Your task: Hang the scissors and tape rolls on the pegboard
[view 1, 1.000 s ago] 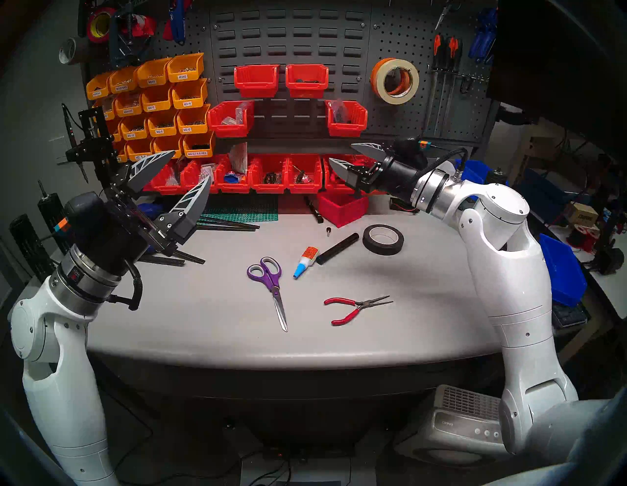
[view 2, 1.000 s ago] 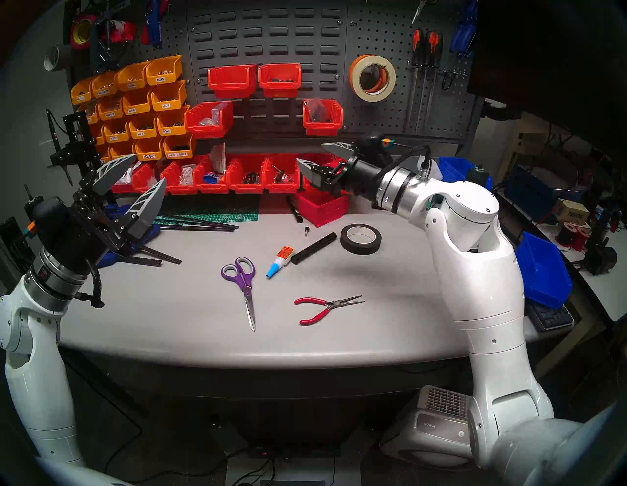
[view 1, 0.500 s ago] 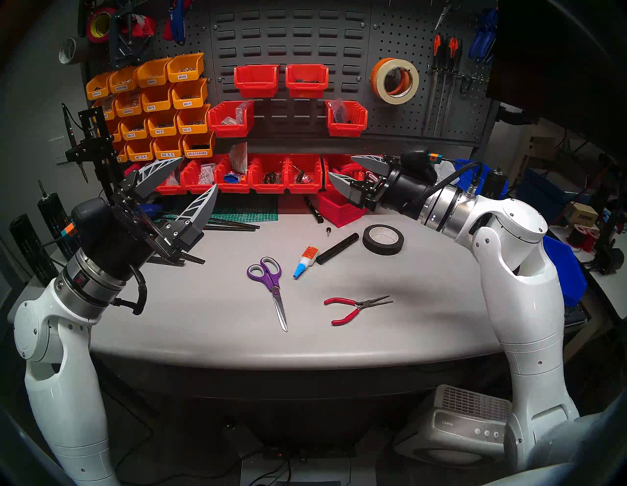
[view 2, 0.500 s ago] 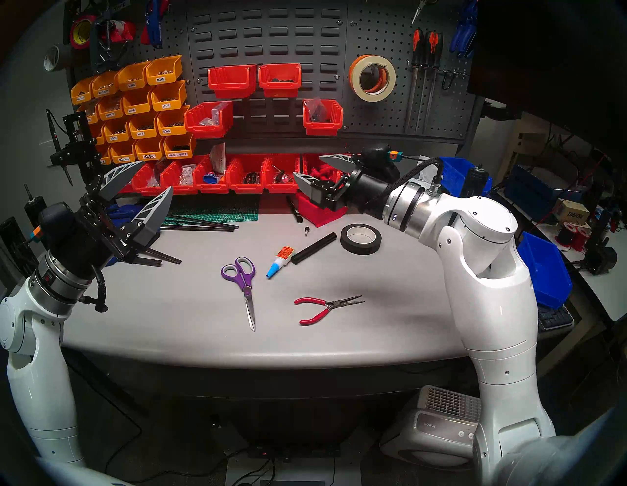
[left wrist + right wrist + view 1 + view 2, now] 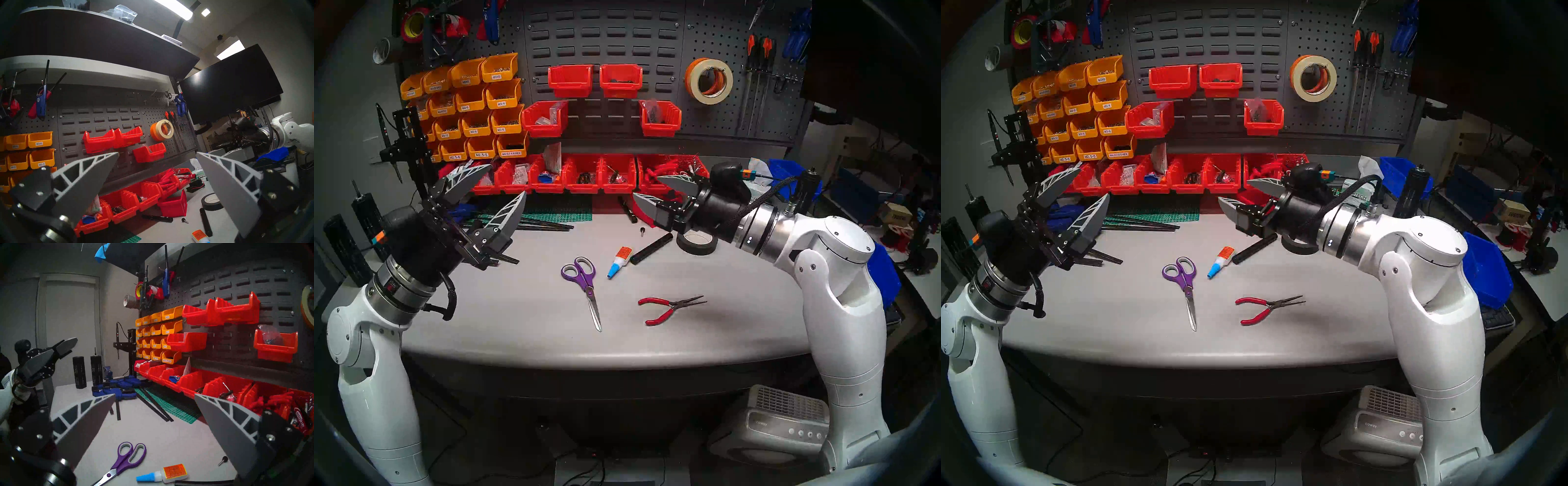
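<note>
The right gripper (image 5: 648,188) gapes wide, empty; the scissors (image 5: 583,283) lie below it, seemingly nearer the left gripper (image 5: 505,185), equally spread, empty.

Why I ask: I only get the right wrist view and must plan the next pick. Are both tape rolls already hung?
Observer: Yes. The orange roll and the cream roll hang together on one hook of the pegboard.
Operator: What lies past the scissors' blades?
Observer: The scissors lie flat on the table, and red-handled pliers lie apart on their right.
Operator: What is under my wrist?
Observer: A black tape roll, behind the open right gripper.
</note>
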You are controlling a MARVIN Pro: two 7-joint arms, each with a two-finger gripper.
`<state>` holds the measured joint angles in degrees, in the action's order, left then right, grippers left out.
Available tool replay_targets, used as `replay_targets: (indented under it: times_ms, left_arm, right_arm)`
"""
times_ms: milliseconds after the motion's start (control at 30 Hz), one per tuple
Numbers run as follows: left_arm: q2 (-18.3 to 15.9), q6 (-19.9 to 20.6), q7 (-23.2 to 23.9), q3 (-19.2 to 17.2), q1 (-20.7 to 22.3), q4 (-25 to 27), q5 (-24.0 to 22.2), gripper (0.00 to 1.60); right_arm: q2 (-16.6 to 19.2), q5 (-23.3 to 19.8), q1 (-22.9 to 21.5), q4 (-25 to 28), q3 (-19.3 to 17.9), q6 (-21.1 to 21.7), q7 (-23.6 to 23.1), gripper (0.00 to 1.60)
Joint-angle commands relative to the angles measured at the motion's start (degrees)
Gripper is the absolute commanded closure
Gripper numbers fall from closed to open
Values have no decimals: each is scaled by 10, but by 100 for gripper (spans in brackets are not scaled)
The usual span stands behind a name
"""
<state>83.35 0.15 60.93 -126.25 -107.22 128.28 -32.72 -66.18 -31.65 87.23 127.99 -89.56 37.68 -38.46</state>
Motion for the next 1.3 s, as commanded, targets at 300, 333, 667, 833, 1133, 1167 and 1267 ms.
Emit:
replay_targets:
  times_ms: [300, 333, 667, 833, 1133, 1167, 1267]
  left_arm:
    - [6, -4, 11, -2, 3, 18, -4, 0]
    - [7, -4, 11, -1, 3, 18, -3, 0]
    - [10, -6, 8, 5, 9, 19, 9, 0]
    - [11, -8, 6, 9, 9, 17, 14, 0]
    - [9, -10, 3, 11, 12, 17, 17, 0]
    - [9, -9, 3, 10, 12, 18, 17, 0]
    - [8, -7, 1, 10, 13, 21, 15, 0]
  right_arm:
    - [28, 10, 124, 117, -20, 92, 32, 0]
    - [27, 10, 132, 120, -21, 96, 35, 0]
    - [47, 40, 138, 120, 22, 113, 42, 0]
    - [50, 53, 116, 120, 52, 115, 45, 0]
    - [96, 112, 74, 120, 124, 112, 47, 0]
    - [100, 120, 70, 120, 132, 111, 48, 0]
    - [104, 138, 58, 120, 154, 112, 50, 0]
